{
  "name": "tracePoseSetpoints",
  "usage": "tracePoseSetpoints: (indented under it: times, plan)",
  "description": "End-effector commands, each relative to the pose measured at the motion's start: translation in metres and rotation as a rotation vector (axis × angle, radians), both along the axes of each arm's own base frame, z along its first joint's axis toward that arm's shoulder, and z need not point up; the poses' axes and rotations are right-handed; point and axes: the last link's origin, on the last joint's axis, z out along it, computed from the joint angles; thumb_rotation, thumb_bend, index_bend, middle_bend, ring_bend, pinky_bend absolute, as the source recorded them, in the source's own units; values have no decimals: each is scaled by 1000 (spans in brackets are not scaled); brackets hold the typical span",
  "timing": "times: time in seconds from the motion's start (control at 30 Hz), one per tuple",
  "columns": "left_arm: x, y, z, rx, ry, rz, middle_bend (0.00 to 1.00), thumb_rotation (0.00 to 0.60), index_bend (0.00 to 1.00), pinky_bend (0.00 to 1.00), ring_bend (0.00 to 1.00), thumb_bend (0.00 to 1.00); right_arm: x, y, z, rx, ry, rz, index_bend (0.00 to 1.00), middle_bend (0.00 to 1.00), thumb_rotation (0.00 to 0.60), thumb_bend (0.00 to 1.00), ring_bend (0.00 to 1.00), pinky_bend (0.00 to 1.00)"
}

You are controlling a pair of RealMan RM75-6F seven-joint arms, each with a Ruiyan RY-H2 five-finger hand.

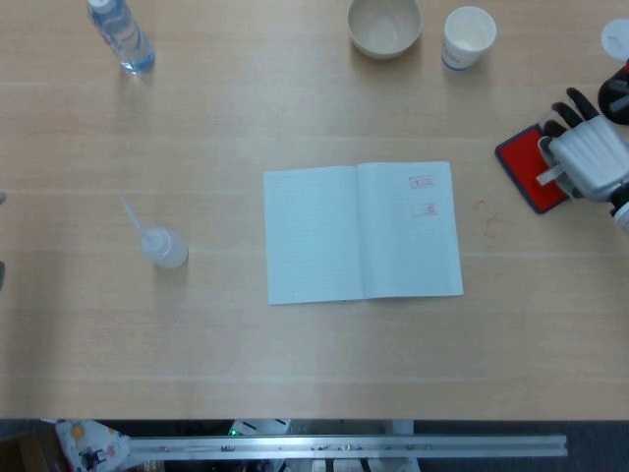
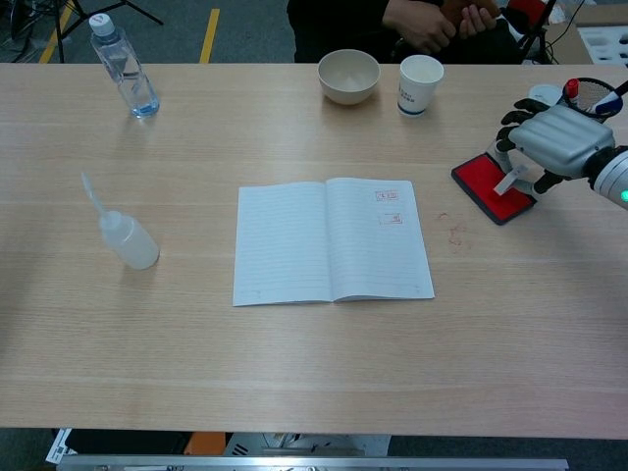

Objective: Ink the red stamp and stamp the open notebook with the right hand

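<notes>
The open notebook (image 1: 362,232) lies flat mid-table, with two red stamp marks (image 1: 421,182) on its right page; the chest view shows the notebook (image 2: 332,239) too. A red ink pad (image 1: 523,162) in a black frame sits at the right of the table. My right hand (image 1: 588,159) rests over the pad's right end with its fingers curled downward. The same right hand (image 2: 559,137) covers that end of the ink pad (image 2: 483,182) in the chest view. The red stamp itself shows between the curled fingers. My left hand's fingertips just show at the left edge of the head view.
A bowl (image 1: 384,26) and a paper cup (image 1: 468,36) stand at the far edge, a water bottle (image 1: 120,34) at the far left. A squeeze bottle (image 1: 162,244) lies left of the notebook. A pen holder (image 2: 592,95) stands behind my right hand. Red smudges (image 1: 485,218) mark the table.
</notes>
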Motion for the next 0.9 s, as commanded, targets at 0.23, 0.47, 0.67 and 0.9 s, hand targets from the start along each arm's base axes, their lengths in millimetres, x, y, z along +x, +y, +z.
tracePoseSetpoints:
  times: [0.23, 0.47, 0.67, 0.9]
  plan:
    - [0, 0, -1, -3, 4, 2, 141, 600, 178, 86, 101, 340, -2, -2, -4, 0, 9, -4, 644, 369, 600, 327, 136, 32]
    - [-1, 0, -1, -5, 5, 6, 139, 600, 178, 86, 101, 340, -4, -4, -5, -1, 21, -13, 645, 369, 600, 327, 136, 32]
    - [-1, 0, -1, -5, 4, 7, 138, 600, 178, 86, 101, 340, -3, -4, -5, -5, 10, -14, 648, 370, 600, 327, 136, 32]
    - [-1, 0, 0, -3, -2, 5, 138, 600, 178, 86, 101, 340, 17, -1, 12, -19, -111, 22, 649, 373, 600, 327, 136, 32]
